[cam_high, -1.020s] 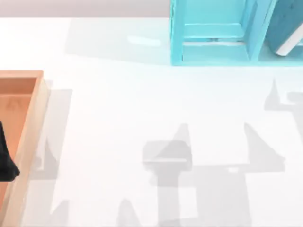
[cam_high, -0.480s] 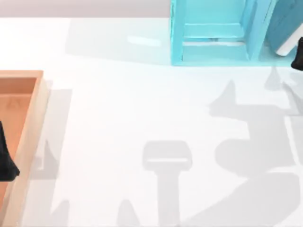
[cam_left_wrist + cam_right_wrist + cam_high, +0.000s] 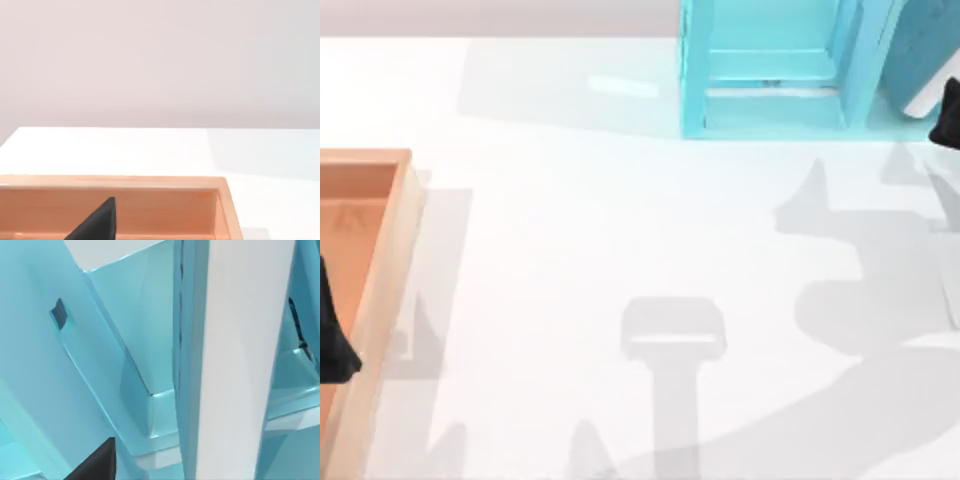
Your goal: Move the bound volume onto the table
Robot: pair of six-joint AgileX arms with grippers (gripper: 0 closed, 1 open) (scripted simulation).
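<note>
Item 1: the bound volume (image 3: pixel 928 45), one count. Flat rectangular book with plain teal-blue covers and a white page edge, standing tilted inside the right compartment of the shelf unit (image 3: pixel 770 70) at the far right of the top view. In the right wrist view its smooth white page edge (image 3: pixel 240 355) is running as a broad pale band between teal cover edges, very close to the camera.

Item 2: the shelf unit, one count. Lighter cyan, smooth, built of flat panels with upright dividers and a low ledge; sitting at the far edge of the table (image 3: pixel 620 220).

Item 3: the table, one count. Large, plain, glossy white surface carrying grey shadows of the arms.

Item 4: the wooden tray (image 3: pixel 382 300), one count. Orange-brown with paler raised rims, rectangular, lying at the table's left side; its inner wall (image 3: pixel 165 210) is showing a faint grain in the left wrist view.

Item 5: the right gripper (image 3: pixel 948 118), one count. Black, matte, hovering at the right edge just beside the book's lower corner. One dark pointed fingertip (image 3: pixel 97 462) is showing; whether the fingers are parted or closed cannot be told.

Item 6: the left gripper (image 3: pixel 332 335), one count. Black, wedge-shaped, idling over the tray; its finger state likewise cannot be told.
</note>
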